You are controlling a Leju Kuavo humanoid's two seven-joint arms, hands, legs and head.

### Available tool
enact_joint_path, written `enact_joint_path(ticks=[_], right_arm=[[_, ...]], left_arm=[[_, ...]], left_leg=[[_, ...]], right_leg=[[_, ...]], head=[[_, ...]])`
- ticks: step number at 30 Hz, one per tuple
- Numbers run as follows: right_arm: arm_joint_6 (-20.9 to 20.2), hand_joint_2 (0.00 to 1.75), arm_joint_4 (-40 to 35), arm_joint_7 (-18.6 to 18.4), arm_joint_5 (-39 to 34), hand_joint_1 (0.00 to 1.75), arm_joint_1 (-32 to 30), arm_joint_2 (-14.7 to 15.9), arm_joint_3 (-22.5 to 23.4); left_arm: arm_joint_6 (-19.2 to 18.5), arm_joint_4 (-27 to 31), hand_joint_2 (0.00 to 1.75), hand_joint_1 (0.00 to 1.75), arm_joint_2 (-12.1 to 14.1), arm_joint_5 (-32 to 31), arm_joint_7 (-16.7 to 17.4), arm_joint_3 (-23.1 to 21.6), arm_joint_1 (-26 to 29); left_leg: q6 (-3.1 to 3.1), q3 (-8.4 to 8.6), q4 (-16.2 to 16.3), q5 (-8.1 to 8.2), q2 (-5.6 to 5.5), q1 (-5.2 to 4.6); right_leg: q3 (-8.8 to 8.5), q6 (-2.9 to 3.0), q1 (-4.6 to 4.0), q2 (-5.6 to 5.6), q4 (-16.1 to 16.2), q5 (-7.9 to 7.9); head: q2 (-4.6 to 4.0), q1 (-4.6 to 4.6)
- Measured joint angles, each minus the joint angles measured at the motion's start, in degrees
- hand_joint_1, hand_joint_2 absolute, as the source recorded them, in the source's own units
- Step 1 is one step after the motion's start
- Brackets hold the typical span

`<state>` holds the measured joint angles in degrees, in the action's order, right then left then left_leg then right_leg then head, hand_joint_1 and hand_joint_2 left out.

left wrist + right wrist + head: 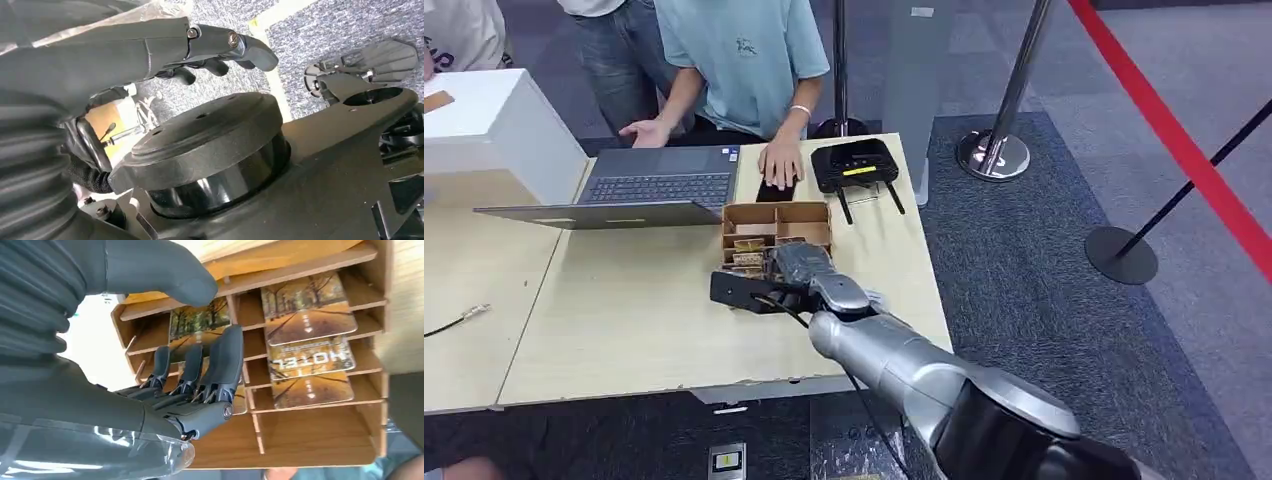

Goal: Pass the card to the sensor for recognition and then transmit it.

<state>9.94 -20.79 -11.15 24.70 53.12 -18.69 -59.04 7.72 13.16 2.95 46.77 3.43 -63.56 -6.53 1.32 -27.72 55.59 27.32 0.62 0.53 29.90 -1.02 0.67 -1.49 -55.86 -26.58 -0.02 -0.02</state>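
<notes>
A wooden card rack [776,222] stands mid-table, and its slots [320,435] hold several cards printed with a tree-lined road. One card reads HOTEL [310,360]. My right hand [802,268] reaches over the rack's near side. Its fingers [225,357] lie over a card [197,322] in the neighbouring column, the thumb [165,275] hovers apart above it, and nothing is pinched. A flat black sensor block [739,290] is mounted on that hand. My left hand [220,42] hangs by my body over grey carpet, fingers loosely extended and holding nothing.
An open laptop [649,190] and a white box [484,120] sit at the table's back left. A black device with antennas [854,165] lies behind the rack. A person leans on the far edge, one hand on a phone [776,185]. Stanchions [994,150] stand to the right.
</notes>
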Motion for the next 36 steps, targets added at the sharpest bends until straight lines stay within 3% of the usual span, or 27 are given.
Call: enact_joint_path(ticks=[24, 36], right_arm=[[-0.06, 1.75, -0.02, -1.88, 0.31, 0.94, 2.48, 3.26, 0.0], [-0.61, 1.75, -0.02, -1.81, 0.31, 0.94, 1.18, 3.32, -0.04]], left_arm=[[-0.13, 0.02, 1.75, 0.0, -0.02, -0.11, 1.03, -0.02, 0.02], [0.35, 0.02, 1.75, 0.0, -0.02, -0.11, 0.72, -0.02, -0.01]], left_leg=[[0.0, -0.01, 0.0, 0.0, 0.0, 0.0], [0.0, 0.01, 0.0, 0.0, 0.0, 0.0]], right_leg=[[0.0, 0.0, 0.0, 0.0, 0.0, 0.0], [0.0, 0.0, 0.0, 0.0, 0.0, 0.0]], head=[[0.0, 0.0], [0.0, -0.02]])
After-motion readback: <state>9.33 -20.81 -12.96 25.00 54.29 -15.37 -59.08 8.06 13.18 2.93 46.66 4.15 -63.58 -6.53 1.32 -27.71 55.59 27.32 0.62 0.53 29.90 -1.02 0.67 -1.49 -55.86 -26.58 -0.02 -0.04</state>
